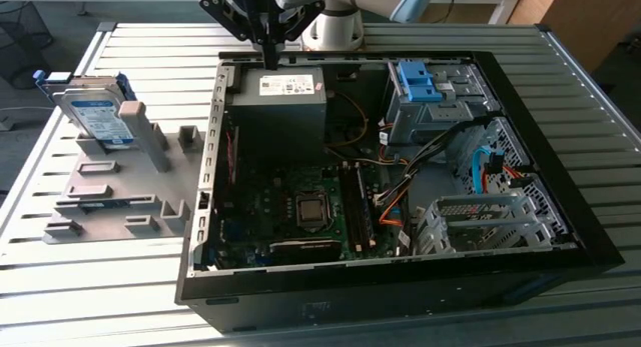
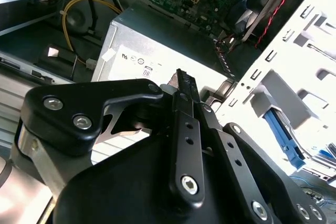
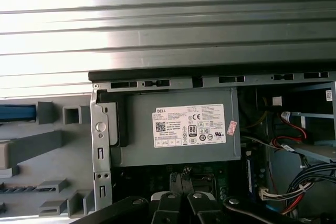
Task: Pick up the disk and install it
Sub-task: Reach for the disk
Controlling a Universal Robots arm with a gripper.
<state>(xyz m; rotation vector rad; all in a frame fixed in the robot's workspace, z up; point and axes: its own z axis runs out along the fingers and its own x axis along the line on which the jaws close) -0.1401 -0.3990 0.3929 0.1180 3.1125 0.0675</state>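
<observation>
The disk (image 1: 93, 116), silver-grey with a white-and-blue label and a blue carrier frame, leans upright in a grey holder (image 1: 110, 189) on the table at the exterior view's left, outside the open computer case (image 1: 561, 174). My gripper (image 1: 270, 60) hangs over the case's far rim, above the edge of the dark grey power supply (image 1: 290, 92), well to the right of the disk. Its black fingers (image 2: 182, 85) are pressed together with nothing between them. In the first wrist view the fingertips (image 3: 184, 178) point at the power supply (image 3: 178, 127).
Inside the case lie the motherboard (image 1: 300, 204), loose cables (image 1: 401, 189), a bare blue bracket (image 1: 419, 80) on the far drive bay and a metal drive cage (image 1: 491, 223) at the near right. The slatted metal table (image 1: 100, 279) surrounds the case.
</observation>
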